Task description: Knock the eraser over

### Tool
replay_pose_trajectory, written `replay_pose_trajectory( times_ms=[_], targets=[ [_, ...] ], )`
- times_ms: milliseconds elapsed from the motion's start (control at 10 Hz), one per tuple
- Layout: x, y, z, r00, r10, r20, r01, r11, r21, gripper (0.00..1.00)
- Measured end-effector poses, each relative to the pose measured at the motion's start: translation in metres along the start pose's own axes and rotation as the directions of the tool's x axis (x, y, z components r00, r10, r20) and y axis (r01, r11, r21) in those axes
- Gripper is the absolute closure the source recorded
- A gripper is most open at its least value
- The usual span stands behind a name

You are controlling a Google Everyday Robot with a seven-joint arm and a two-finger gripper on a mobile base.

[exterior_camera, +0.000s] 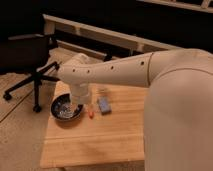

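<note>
**A:** Whereabouts of the eraser [104,105]?

**B:** On the wooden worktop [100,142], just right of the thin orange pen [90,112] and apart from the black bowl [56,108].

**A:** And the gripper [80,103]?

**B:** It hangs from the pale arm [115,74] over the bowl's right rim. It is left of the pen and near the eraser, but not touching it. Whether it is open or closed, I cannot tell.
</note>
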Motion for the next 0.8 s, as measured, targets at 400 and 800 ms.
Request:
replay_pose_trajectory(
  times_ms=[400,800],
  targets=[
    [-0.014,0.011,-0.005,1.0,-0.011,0.029,0.012,1.0,-0.006,0.35],
    [-0.102,0.001,-0.037,0.977,-0.077,0.197,0.073,0.997,0.026,0.35]
  ],
)
